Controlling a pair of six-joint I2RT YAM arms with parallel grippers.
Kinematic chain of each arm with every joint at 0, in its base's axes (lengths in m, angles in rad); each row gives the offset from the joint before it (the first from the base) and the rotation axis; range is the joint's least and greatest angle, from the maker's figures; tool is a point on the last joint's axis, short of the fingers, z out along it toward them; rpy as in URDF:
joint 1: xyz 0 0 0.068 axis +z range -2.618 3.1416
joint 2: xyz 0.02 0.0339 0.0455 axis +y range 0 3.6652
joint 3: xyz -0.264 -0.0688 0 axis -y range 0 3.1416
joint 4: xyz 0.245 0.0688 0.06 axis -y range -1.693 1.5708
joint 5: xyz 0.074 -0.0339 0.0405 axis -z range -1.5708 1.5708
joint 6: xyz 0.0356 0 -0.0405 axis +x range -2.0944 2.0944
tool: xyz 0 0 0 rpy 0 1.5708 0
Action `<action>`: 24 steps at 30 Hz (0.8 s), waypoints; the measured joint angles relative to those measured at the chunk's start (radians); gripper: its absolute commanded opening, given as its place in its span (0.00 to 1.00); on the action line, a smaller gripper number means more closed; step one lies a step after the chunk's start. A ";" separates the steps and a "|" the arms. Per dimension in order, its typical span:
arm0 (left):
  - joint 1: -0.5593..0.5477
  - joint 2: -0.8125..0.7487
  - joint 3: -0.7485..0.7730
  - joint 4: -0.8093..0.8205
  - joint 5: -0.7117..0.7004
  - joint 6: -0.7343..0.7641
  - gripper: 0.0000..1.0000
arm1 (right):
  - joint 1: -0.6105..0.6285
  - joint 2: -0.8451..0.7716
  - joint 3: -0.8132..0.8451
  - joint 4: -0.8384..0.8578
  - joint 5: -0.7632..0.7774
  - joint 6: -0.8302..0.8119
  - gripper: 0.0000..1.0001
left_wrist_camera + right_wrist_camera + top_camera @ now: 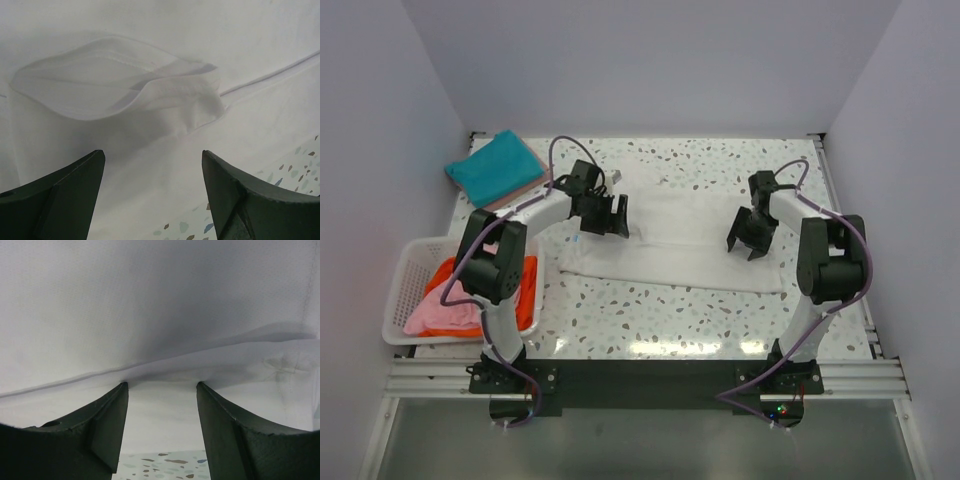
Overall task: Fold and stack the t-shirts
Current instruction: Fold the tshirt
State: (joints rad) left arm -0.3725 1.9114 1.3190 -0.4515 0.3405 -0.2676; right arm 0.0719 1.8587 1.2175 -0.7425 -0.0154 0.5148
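A white t-shirt lies spread across the middle of the table. My left gripper is open above its left end; in the left wrist view a sleeve opening lies just ahead of the fingers. My right gripper is open over the shirt's right part; in the right wrist view its fingertips touch a fold edge of the white cloth. A folded teal t-shirt lies on a pink one at the far left. Orange and pink t-shirts lie in the basket.
A white lattice basket stands at the near left of the speckled table. White walls enclose the table on three sides. A metal rail runs along the near edge.
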 measured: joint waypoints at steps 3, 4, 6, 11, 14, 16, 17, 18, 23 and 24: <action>0.001 0.009 -0.021 0.009 -0.001 0.002 0.83 | 0.000 0.001 0.000 0.003 0.003 -0.003 0.60; 0.002 0.011 -0.031 0.011 -0.002 0.003 0.83 | 0.000 0.001 0.000 0.003 0.004 -0.003 0.60; 0.003 0.013 -0.050 0.023 0.000 0.003 0.83 | 0.000 0.001 -0.002 0.004 0.006 -0.003 0.60; 0.005 0.001 -0.077 0.056 0.003 0.010 0.83 | 0.000 -0.032 -0.049 0.034 0.006 -0.003 0.60; 0.005 -0.011 -0.096 0.073 0.002 0.016 0.83 | 0.003 -0.063 -0.091 0.037 0.005 -0.003 0.60; 0.005 -0.025 -0.117 0.085 0.002 0.017 0.83 | 0.006 -0.080 -0.113 0.037 0.005 -0.005 0.60; 0.005 -0.033 -0.129 0.089 0.002 0.017 0.83 | 0.007 -0.087 -0.122 0.037 0.005 -0.005 0.60; 0.005 -0.041 -0.141 0.093 0.003 0.017 0.83 | 0.008 -0.095 -0.132 0.037 0.005 -0.006 0.60; 0.005 -0.090 -0.206 0.100 0.007 0.016 0.83 | 0.013 -0.122 -0.167 0.033 0.002 -0.010 0.61; 0.005 -0.103 -0.222 0.102 0.009 0.016 0.83 | 0.013 -0.126 -0.172 0.032 0.001 -0.011 0.61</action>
State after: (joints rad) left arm -0.3679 1.8088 1.0969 -0.3496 0.3492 -0.2512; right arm 0.0853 1.7332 1.0458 -0.7105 -0.0143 0.5041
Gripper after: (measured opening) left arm 0.831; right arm 0.604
